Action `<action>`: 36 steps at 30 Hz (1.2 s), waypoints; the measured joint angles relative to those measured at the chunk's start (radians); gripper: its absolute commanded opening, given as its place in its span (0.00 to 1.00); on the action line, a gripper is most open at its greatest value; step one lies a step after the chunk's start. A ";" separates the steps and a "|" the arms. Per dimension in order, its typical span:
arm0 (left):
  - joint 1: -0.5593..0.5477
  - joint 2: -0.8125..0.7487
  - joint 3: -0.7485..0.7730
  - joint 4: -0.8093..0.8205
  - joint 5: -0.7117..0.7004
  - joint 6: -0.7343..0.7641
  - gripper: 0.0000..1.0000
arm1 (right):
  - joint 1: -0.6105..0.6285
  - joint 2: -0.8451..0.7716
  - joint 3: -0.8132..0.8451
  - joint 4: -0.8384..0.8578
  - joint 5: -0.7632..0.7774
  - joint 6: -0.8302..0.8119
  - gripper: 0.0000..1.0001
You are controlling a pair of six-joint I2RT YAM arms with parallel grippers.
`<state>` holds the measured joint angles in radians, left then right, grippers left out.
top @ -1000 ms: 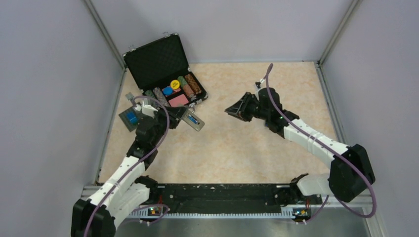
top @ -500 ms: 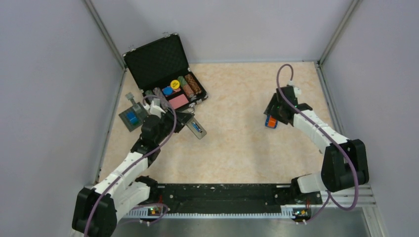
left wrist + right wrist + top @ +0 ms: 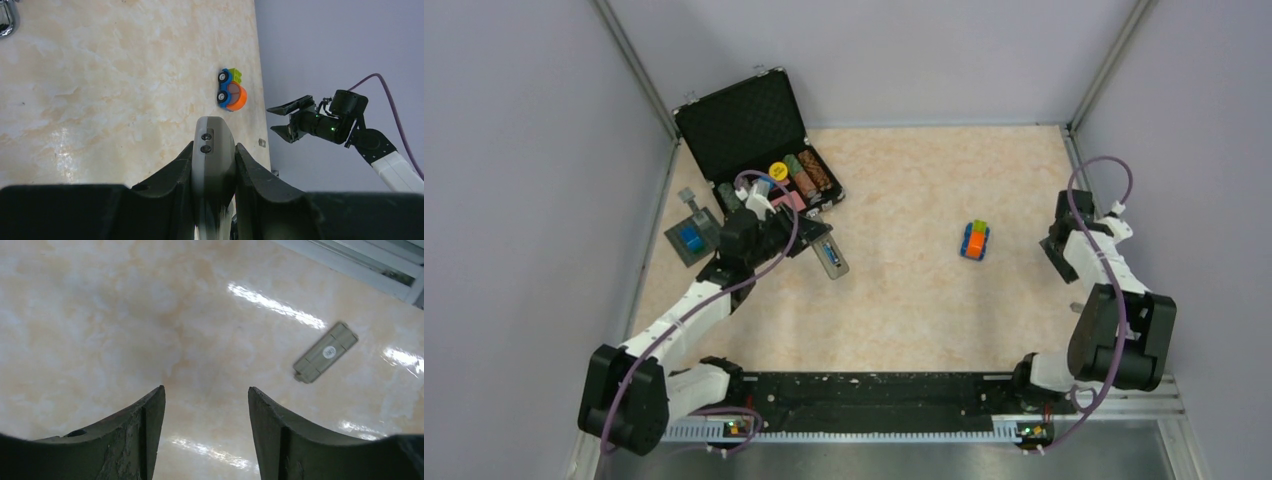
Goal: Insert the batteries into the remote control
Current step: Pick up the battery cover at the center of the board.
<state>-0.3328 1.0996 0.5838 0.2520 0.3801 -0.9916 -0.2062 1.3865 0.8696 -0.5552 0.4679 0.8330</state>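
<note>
The remote control (image 3: 828, 257) is held off the table at the left, greyish back up, in my left gripper (image 3: 809, 246), which is shut on it. A blue battery (image 3: 828, 253) lies in its open compartment; the dark grey battery cannot be made out. In the left wrist view the remote (image 3: 214, 150) sits edge-on between the fingers of that gripper (image 3: 214, 148). My right gripper (image 3: 1053, 246) is open and empty near the right wall, and it shows open over bare table in its own view (image 3: 206, 391). A small flat grey cover-like piece (image 3: 326, 352) lies beyond it.
The orange-green-blue block toy (image 3: 974, 240) lies right of centre, also in the left wrist view (image 3: 231, 90). An open black case (image 3: 754, 125) with chips stands at the back left. A grey plate with a blue block (image 3: 690, 240) lies by the left wall.
My right gripper passed over the block toy and swung off to the right wall. My left gripper moved the remote slightly right.
</note>
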 measured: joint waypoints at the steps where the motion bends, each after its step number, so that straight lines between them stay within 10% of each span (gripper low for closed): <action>1: 0.000 0.005 0.003 0.000 0.007 0.002 0.00 | -0.013 0.000 -0.014 -0.022 0.014 0.021 0.53; 10: 0.010 0.014 0.003 -0.029 0.044 0.018 0.00 | -0.046 0.002 -0.039 -0.112 0.094 0.065 0.66; 25: 0.045 0.016 0.003 -0.029 0.051 0.022 0.00 | -0.204 -0.005 -0.145 -0.009 0.004 -0.083 0.38; 36: 0.058 0.016 0.003 -0.028 0.050 0.022 0.00 | -0.231 -0.005 -0.175 0.029 -0.077 -0.117 0.42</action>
<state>-0.2749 1.1156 0.5873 0.2237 0.4305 -0.9699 -0.4370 1.3811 0.6941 -0.5259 0.3904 0.7158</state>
